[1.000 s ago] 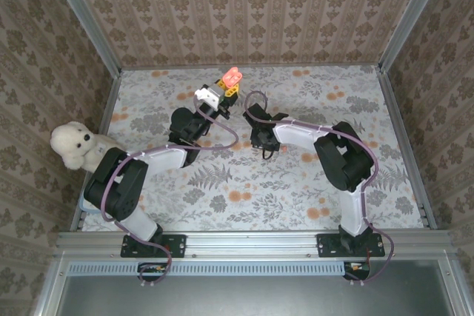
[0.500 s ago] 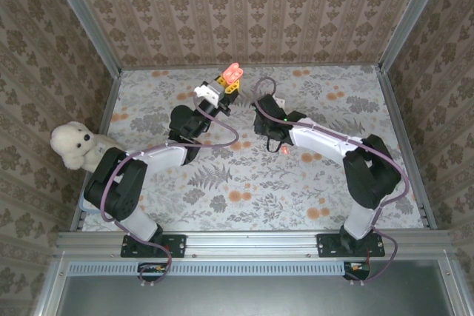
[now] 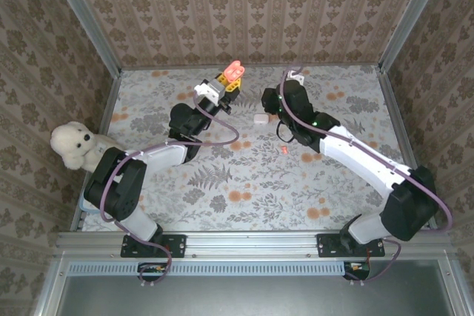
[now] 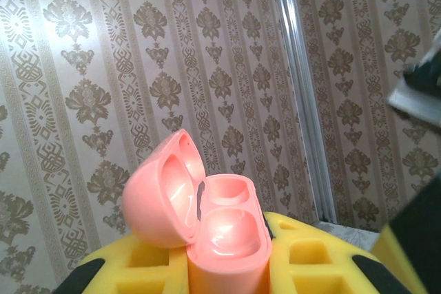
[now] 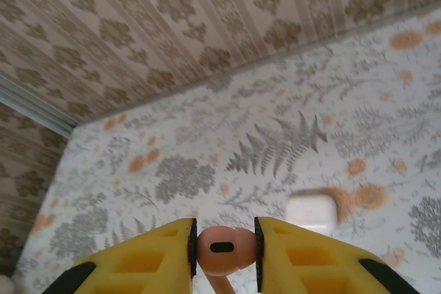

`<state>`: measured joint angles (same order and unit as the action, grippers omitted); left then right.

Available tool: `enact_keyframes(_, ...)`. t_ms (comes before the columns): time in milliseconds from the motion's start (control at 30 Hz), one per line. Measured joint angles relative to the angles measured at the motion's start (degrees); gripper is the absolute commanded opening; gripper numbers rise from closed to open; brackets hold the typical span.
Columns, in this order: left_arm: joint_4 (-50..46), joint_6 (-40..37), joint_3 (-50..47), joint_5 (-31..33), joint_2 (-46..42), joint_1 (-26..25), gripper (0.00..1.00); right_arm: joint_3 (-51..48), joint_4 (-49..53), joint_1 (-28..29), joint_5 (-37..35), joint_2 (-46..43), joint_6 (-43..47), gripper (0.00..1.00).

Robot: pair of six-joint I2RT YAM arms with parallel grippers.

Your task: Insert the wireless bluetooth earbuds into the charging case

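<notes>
Pinching one red-orange earbud [image 5: 222,247] betw. yellow pads [image 5: 162,256] of right gripper [image 5: 222,235], clenched firm, above floral table [image 5: 172,142]. Clamping open pink charging case [image 4: 222,228] in left gripper [image 4: 224,268], squeezed on the base, lid hinged back, raised nr back wall [image 4: 103,67]. Both wells empty by the look, so prob. nothing seated yet. Further out: second red-orange bud [image 3: 284,151] lying loose on table; white case [image 3: 260,118] nearby, lid state unclear. Left to do, prob.: bring held bud across, seat it, then fetch the other.
</notes>
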<state>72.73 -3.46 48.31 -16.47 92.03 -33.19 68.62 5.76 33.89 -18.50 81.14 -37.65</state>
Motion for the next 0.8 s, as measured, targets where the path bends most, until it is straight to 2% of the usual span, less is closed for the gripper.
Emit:
enact_keyframes(333,0.02,0.00,1.86,-2.21,0.00,-1.33,0.00,-2.16,-12.46,0.00,2.73,-9.25,3.21,0.29)
enact_keyframes(800,-0.09,0.79,3.89,-2.40,0.63,-2.80,0.00,-4.26,-26.80,0.00,12.92,-9.22,2.67,0.29)
